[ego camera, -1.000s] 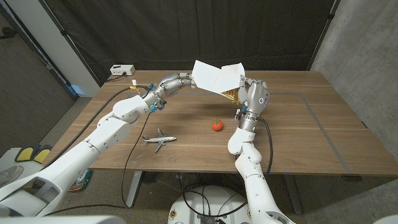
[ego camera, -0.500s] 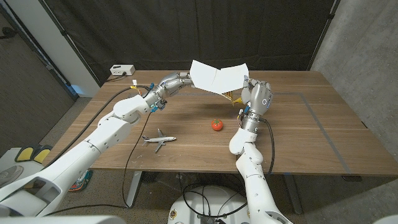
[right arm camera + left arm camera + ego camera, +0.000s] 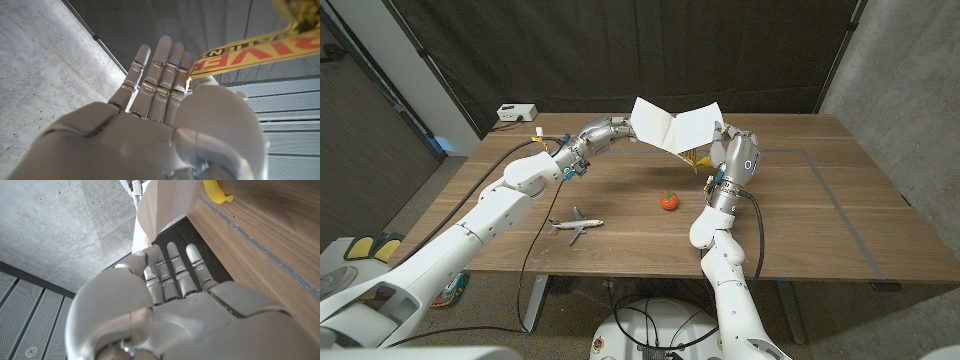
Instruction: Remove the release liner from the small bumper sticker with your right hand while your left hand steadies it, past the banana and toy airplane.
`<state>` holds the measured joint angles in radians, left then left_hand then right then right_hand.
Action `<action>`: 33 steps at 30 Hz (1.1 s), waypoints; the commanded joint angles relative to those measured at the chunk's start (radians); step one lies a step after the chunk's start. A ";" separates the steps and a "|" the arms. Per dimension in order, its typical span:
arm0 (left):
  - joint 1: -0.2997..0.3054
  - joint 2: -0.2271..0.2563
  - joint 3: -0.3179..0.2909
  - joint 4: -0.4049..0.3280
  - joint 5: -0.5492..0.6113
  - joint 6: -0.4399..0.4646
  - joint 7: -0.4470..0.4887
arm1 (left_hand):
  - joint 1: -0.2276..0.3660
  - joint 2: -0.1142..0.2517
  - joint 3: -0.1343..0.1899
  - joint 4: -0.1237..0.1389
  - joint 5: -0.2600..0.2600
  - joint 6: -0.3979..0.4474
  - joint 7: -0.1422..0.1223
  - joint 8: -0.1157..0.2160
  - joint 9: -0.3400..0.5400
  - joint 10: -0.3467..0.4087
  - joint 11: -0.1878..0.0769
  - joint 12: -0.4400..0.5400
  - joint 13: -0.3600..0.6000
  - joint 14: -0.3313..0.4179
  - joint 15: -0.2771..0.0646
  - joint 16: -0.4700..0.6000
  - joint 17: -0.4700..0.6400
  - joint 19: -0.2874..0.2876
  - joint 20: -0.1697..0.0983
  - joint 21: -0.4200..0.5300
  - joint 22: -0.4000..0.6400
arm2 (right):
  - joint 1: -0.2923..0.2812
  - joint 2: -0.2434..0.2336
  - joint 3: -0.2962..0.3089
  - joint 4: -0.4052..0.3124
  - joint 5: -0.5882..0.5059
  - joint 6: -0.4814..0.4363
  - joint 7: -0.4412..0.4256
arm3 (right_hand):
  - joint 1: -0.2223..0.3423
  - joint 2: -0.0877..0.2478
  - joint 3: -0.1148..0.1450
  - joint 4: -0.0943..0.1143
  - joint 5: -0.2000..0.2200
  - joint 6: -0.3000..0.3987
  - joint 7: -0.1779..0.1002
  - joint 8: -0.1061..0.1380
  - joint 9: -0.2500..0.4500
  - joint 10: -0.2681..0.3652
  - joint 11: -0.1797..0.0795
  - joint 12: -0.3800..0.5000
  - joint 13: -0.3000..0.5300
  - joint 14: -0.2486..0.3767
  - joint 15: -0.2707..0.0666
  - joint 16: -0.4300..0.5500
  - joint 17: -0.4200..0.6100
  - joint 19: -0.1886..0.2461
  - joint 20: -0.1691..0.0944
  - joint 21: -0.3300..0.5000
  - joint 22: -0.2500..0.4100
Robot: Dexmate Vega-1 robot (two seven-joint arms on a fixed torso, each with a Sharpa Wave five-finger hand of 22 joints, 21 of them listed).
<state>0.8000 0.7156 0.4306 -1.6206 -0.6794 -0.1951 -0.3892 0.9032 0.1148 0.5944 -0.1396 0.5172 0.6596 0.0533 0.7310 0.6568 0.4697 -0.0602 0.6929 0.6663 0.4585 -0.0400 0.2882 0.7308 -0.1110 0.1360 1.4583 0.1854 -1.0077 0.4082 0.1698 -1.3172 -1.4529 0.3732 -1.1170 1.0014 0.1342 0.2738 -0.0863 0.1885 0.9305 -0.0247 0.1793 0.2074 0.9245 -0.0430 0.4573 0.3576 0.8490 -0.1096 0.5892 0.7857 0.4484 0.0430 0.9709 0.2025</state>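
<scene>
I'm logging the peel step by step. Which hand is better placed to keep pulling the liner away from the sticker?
Probably the right hand. It pinches the yellow printed strip at one end of the sheet, lifted above the table, while the left hand holds the opposite edge, suited to steadying.

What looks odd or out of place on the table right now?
The sticker isn't lying flat: both robot hands, left and right, hold it above the table, folded into a V. The toy airplane and the small red fruit sit normally.
</scene>
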 commanded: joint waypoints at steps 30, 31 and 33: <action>0.101 0.055 -0.064 -0.050 0.009 -0.141 -0.001 | -0.279 -0.115 -0.145 0.055 -0.338 -0.366 -0.046 -0.411 -0.331 -0.194 0.040 -0.281 -0.192 -0.213 0.059 -0.076 -0.172 -0.212 0.075 -0.255 -0.008 | -0.037 -0.122 -0.156 -0.017 0.167 0.123 0.000 | -0.417 -0.031 -0.116 0.180 -0.009 -0.281 0.043 0.013 0.001 -0.215 0.086 -0.123 -0.018 -0.155 0.048 -0.152 -0.093 -0.108 0.050 -0.021 -0.017; 0.104 0.056 -0.067 -0.047 0.006 -0.147 -0.005 | -0.279 -0.115 -0.145 0.054 -0.338 -0.365 -0.047 -0.413 -0.333 -0.192 0.036 -0.282 -0.193 -0.213 0.059 -0.076 -0.174 -0.211 0.074 -0.257 -0.008 | -0.039 -0.125 -0.163 -0.022 0.160 0.120 0.000 | -0.419 -0.031 -0.117 0.180 -0.009 -0.281 0.043 0.013 0.001 -0.215 0.086 -0.123 -0.018 -0.155 0.048 -0.152 -0.093 -0.108 0.049 -0.021 -0.017; 0.111 0.060 -0.074 -0.043 0.000 -0.159 -0.011 | -0.279 -0.113 -0.145 0.054 -0.339 -0.365 -0.046 -0.415 -0.336 -0.192 0.036 -0.284 -0.194 -0.213 0.059 -0.075 -0.177 -0.210 0.075 -0.259 -0.008 | -0.045 -0.123 -0.173 -0.035 0.137 0.106 0.000 | -0.421 -0.031 -0.117 0.181 -0.008 -0.281 0.043 0.014 0.001 -0.217 0.087 -0.124 -0.017 -0.157 0.047 -0.153 -0.093 -0.108 0.050 -0.021 -0.017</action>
<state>0.8794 0.7559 0.3849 -1.6661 -0.6607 -0.3063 -0.3800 0.6243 -0.0075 0.4467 -0.0831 0.1806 0.2908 0.0055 0.3203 0.3215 0.2693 -0.0252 0.4131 0.4725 0.2499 0.0161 0.2129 0.5559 -0.1749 0.2003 1.2037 0.1763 -1.0266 0.2874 0.0400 -1.3096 -1.2735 0.4959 -1.1171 0.5908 0.1017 0.1546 0.0873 0.1807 0.6515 0.0125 0.1889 0.2071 0.7065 0.0374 0.3357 0.3368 0.6970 -0.0585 0.4396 0.6900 0.3418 0.0929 0.9495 0.1860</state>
